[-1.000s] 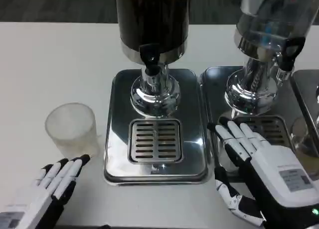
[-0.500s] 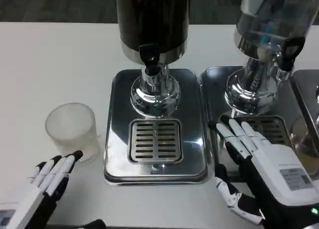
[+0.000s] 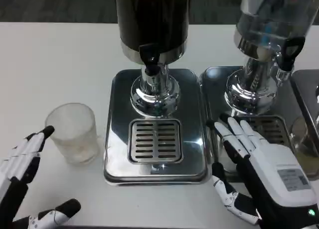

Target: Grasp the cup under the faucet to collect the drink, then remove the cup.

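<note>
A frosted translucent cup (image 3: 73, 132) stands upright on the white table, left of the steel drip tray (image 3: 118, 162). The dark drink dispenser's black faucet (image 3: 150, 57) hangs over the tray's slotted grate (image 3: 155, 140); nothing stands on the grate. My left hand (image 3: 22, 175) is at the lower left, fingers spread, thumb low near the front edge. Its fingertips (image 3: 44, 133) reach just left of the cup and hold nothing. My right hand (image 3: 259, 164) lies flat and open at the lower right, fingers stretched over the second tray.
A second dispenser (image 3: 271, 30) with a clear tank and black tap stands at the right on its own steel tray (image 3: 214, 89). Another tray's edge (image 3: 305, 97) shows at the far right. Bare white table lies left of the cup and behind it.
My left hand has swung left, its fingers now beside the cup's left side with the thumb apart below. The right hand and the cup have stayed in place.
</note>
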